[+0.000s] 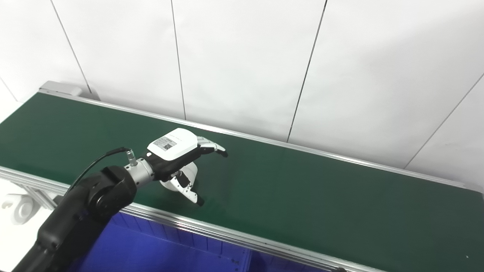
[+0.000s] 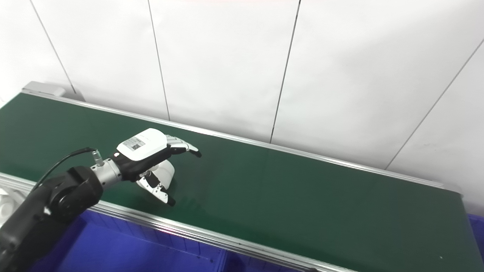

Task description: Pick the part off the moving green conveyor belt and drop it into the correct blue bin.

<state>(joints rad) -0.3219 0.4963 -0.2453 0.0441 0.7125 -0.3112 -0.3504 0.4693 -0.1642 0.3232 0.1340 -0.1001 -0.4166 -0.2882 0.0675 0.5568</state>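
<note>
**A:** One hand only, the left hand (image 1: 176,150), at about 9 o'clock from the middle of the picture. Its arm (image 1: 87,204) comes up from 7 o'clock. The right hand is not in sight.

**B:** Is it holding anything?

**A:** Hard to say. The fingers (image 1: 211,145) stretch out flat toward 3 o'clock and the thumb (image 1: 189,190) points down toward 5 o'clock, well apart from them. A white rounded part (image 1: 191,170) sits under the palm between the two, low over the green belt (image 1: 302,196). The palm hides its top, so I cannot tell whether the hand grips it or merely arches over it, nor whether it rests on the belt.

**B:** Do the two views differ?

**A:** A little. The left eye view shows a white curved object (image 1: 15,207) off the belt at 8 o'clock, blurred and cut by the edge. In the right eye view only a scrap of it shows. The right eye view has a blue sliver (image 2: 478,230) past the belt's end at 3 o'clock.

**B:** And around the belt?

**A:** A metal rail (image 1: 227,232) runs along its near side. Below that, at 6 o'clock, is a blue bin (image 1: 170,249), cropped by the bottom edge. A white panelled wall (image 1: 242,56) stands behind.
</note>
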